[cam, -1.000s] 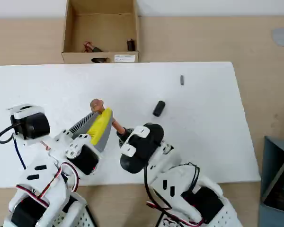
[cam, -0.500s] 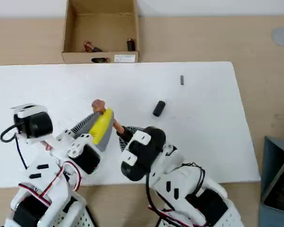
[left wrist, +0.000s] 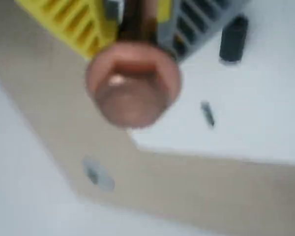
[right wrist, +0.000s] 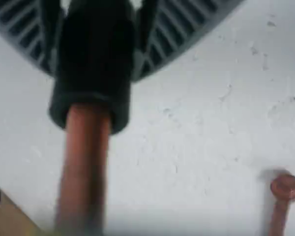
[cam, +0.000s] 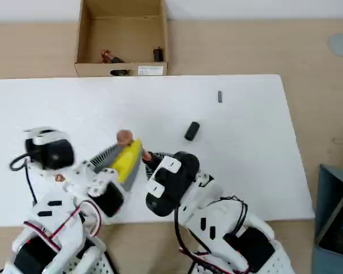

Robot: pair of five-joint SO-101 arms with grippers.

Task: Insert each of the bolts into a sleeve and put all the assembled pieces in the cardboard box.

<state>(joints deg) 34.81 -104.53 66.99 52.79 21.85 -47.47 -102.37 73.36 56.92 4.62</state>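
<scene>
The left pincer (cam: 127,153), with one yellow and one grey finger, is pinching a copper bolt (cam: 124,136) by its shaft, just under the head. The right pincer (cam: 150,160) is pressed on a black sleeve (right wrist: 93,69). The free end of the bolt's shaft sits in the mouth of this sleeve; how deep it goes, I cannot tell. Both are held over the white tabletop (cam: 246,171), around the middle of its width and closer to the near edge.

A second bolt (right wrist: 283,194) lies flat on the tabletop toward the near left corner. A loose sleeve (cam: 191,131) lies near the centre, and a small grey pin (cam: 219,96) lies closer to the far edge, on the right half.

The cardboard box (cam: 83,40) stands just beyond the far edge, on the left half. Its front wall carries a white label (cam: 151,70), and the writing there is too small to read. Inside the box lie two assembled pieces (cam: 108,57), apart from each other.
</scene>
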